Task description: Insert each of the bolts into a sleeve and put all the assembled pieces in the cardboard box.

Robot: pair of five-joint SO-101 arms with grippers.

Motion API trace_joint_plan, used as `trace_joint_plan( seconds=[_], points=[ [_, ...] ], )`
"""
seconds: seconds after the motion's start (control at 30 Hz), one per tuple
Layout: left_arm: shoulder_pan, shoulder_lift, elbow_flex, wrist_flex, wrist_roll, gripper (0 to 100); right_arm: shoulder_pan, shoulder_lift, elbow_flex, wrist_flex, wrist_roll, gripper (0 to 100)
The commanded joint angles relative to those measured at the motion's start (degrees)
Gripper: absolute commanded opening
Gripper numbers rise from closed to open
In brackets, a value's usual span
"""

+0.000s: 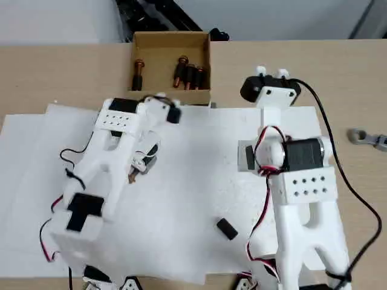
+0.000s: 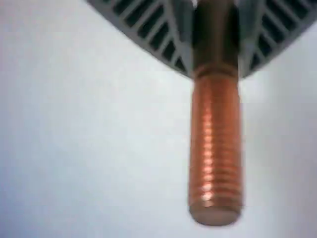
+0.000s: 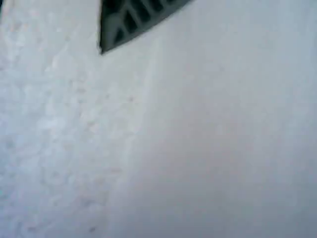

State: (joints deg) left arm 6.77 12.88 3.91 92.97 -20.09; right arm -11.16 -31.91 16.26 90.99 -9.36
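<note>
The bolt (image 2: pixel 215 148) is clamped at its unthreaded end by the left tool (image 2: pixel 215 47), threaded shank exposed, apparently so the sleeve (image 1: pixel 227 229) can be fitted.

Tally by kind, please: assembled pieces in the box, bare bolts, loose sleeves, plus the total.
assembled pieces in the cardboard box: 4 (one apart, and what looks like three in a tight bunch)
bolt, bare, held in the left end effector: 1
sleeve, loose on the foam sheet: 1
Total: 6
</note>
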Motion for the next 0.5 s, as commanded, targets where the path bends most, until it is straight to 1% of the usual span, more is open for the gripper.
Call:
trace_joint_plan(
  seconds=[0.0,0.13,0.2,0.27,0.4,0.47],
  points=[
    [0.79,-8.00,-0.48,3.87,-8.79,1,0.75,-3.65,1.14,-0.22,-0.09,12.5],
    [0.70,-11.52,-0.40,7.38,-16.18,1,0.92,-7.08,4.04,-0.22,0.00,12.5],
    [0.70,-12.75,0.66,7.56,-19.69,1,2.42,-9.01,5.80,-0.22,0.44,12.5],
    [0.62,-14.68,2.33,7.56,-24.00,1,4.88,-10.68,7.74,-0.22,2.81,12.5],
    [0.35,-18.64,7.78,7.47,-35.96,1,11.30,-14.37,11.08,-0.22,5.45,12.5],
    [-0.62,-19.87,10.15,7.47,-42.20,1,13.05,-16.57,12.92,-0.22,6.15,12.5]
  ],
)
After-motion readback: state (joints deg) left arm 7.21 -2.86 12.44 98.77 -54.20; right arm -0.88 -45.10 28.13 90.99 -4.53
